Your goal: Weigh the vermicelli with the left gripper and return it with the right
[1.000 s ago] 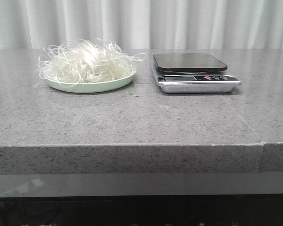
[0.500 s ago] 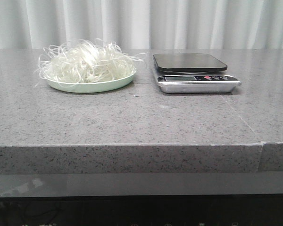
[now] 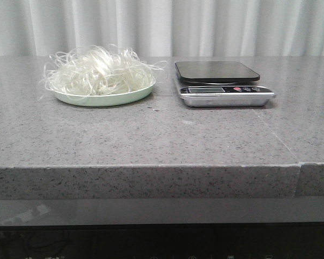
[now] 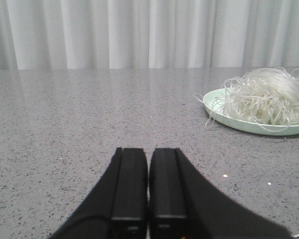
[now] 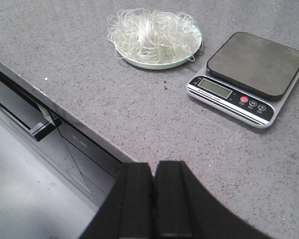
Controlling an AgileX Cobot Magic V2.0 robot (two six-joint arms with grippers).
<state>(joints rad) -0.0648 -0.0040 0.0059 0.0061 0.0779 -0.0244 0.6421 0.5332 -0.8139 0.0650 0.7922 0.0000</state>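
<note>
The vermicelli (image 3: 97,73), a fluffy whitish tangle, lies on a pale green plate (image 3: 105,99) at the back left of the table. It also shows in the left wrist view (image 4: 266,97) and the right wrist view (image 5: 154,32). A silver scale with a black platform (image 3: 217,71) stands to its right, also in the right wrist view (image 5: 254,62). My left gripper (image 4: 148,152) is shut and empty, low over the table, well short of the plate. My right gripper (image 5: 153,167) is shut and empty above the table's front edge. Neither gripper shows in the front view.
The grey speckled table (image 3: 151,135) has a seam at the front right. A white curtain (image 3: 162,27) hangs behind. The table's front edge and dark panels below it (image 5: 50,124) show in the right wrist view.
</note>
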